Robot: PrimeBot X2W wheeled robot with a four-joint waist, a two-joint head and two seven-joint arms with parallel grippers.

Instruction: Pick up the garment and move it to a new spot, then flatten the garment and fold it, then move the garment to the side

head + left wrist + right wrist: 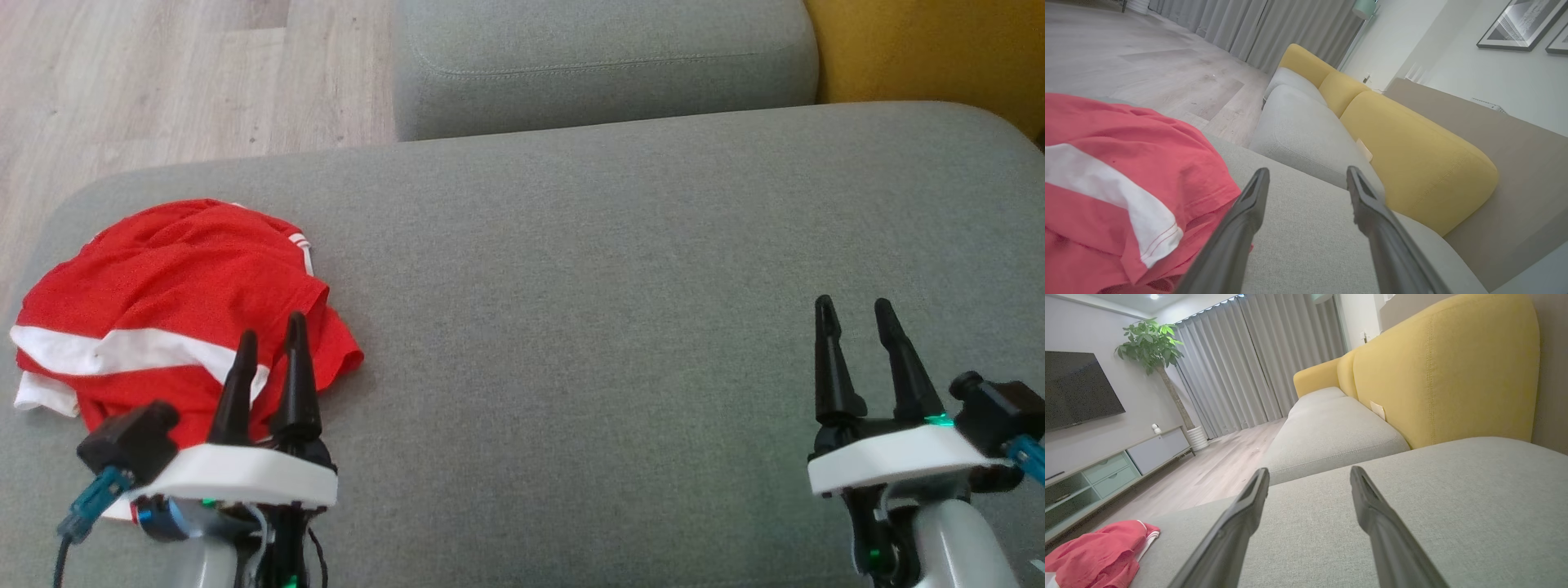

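1. Garment [163, 302] lies crumpled at the left end of the grey sofa seat [571, 269], close to its edge. Any lettering is hidden in the folds.
2. Left jaws wide, empty, tips at the heap's right hem. Likely staged for the first pick.
3. Right jaws wide, empty, well apart over bare cushion. Probably waiting where the garment could be spread.

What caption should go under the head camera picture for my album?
Open left hand by the crumpled red garment, open right hand apart, both over the grey sofa cushion.
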